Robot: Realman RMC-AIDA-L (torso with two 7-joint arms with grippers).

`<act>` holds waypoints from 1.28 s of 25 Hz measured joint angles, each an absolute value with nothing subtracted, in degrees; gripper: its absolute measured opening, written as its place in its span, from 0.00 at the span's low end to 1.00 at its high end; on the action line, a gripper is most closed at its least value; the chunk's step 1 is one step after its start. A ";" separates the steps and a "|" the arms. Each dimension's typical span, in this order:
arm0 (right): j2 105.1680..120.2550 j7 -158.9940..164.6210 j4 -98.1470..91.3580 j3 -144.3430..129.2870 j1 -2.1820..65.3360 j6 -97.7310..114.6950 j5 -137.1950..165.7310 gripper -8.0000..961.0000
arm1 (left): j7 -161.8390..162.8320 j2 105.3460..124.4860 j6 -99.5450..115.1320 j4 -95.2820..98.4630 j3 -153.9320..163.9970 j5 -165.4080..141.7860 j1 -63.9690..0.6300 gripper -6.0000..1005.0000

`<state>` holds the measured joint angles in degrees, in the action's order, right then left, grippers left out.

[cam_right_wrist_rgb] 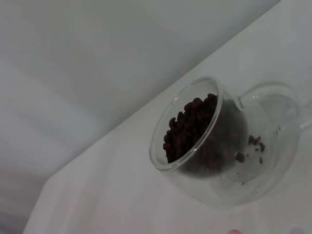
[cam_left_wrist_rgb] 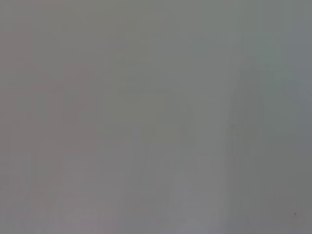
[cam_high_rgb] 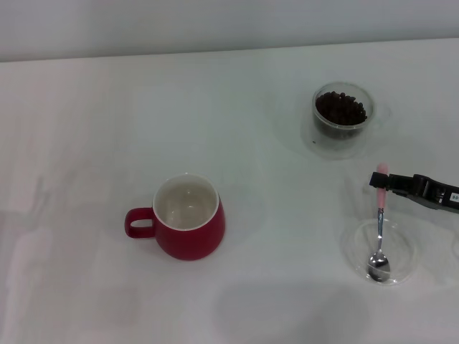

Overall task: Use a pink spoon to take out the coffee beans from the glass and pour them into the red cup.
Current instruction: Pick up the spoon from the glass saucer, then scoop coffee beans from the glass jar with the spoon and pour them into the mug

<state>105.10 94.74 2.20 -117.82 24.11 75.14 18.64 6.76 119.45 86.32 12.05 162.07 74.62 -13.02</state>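
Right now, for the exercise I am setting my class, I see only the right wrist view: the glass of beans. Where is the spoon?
Observer: The right gripper pinches the spoon by its pink handle, with the bowl down over a clear dish. It is nearer the robot than the glass.
Operator: And the cup?
Observer: The cup stands upright and empty, to the robot's left of the glass, with its handle pointing left.
Operator: What about the left gripper?
Observer: It is not in the head view, and its own wrist view shows only blank grey.
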 joint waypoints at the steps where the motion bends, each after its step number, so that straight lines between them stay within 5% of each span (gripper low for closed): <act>1: 105.13 94.74 2.20 -117.69 24.06 75.25 18.58 0.16 | 6.76 119.44 86.31 12.08 162.07 74.62 -13.02 0.85; 32: 105.15 82.89 -4.24 -101.29 22.01 85.68 8.91 0.16 | 6.77 119.35 86.40 12.22 162.07 74.62 -13.63 0.85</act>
<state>105.15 82.89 -4.24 -101.29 22.01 85.68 8.91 6.77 119.35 86.40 12.22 162.07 74.62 -13.62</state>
